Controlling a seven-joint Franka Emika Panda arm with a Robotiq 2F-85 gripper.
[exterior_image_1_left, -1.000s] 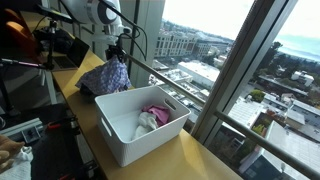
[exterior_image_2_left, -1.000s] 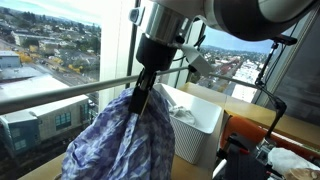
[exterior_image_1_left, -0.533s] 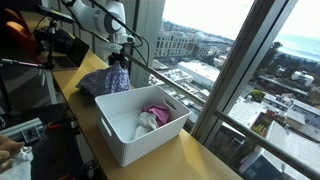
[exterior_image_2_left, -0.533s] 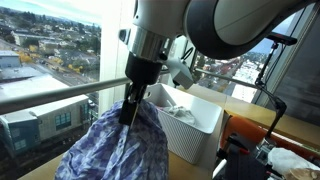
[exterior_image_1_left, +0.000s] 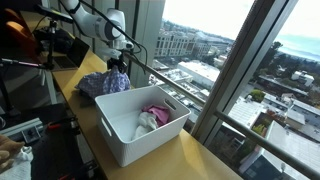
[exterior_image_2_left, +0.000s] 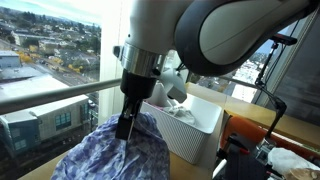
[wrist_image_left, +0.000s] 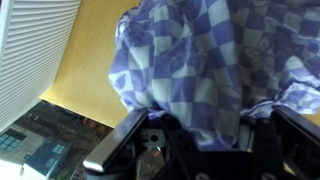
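A blue-and-white checkered cloth (exterior_image_1_left: 101, 85) lies heaped on the wooden table (exterior_image_1_left: 200, 160), beside the far end of a white plastic bin (exterior_image_1_left: 122, 148). My gripper (exterior_image_1_left: 117, 67) comes straight down onto the top of the heap. In an exterior view the fingertips (exterior_image_2_left: 124, 131) are sunk into the cloth (exterior_image_2_left: 110, 155). In the wrist view the cloth (wrist_image_left: 190, 60) fills much of the frame, and a fold runs down between the two dark fingers of my gripper (wrist_image_left: 205, 135), which are shut on it. Inside the bin lie pink and white garments (exterior_image_1_left: 152, 115).
A window with a metal rail (exterior_image_2_left: 50, 92) runs close along the table's far side. The bin (exterior_image_2_left: 200, 130) stands right next to the cloth. Dark equipment and cables (exterior_image_1_left: 50, 45) crowd the table's end behind the arm. An orange device (exterior_image_2_left: 250, 130) sits past the bin.
The gripper has come down with the cloth. The cloth hung stretched below the fingers before; now it rests bunched on the table.
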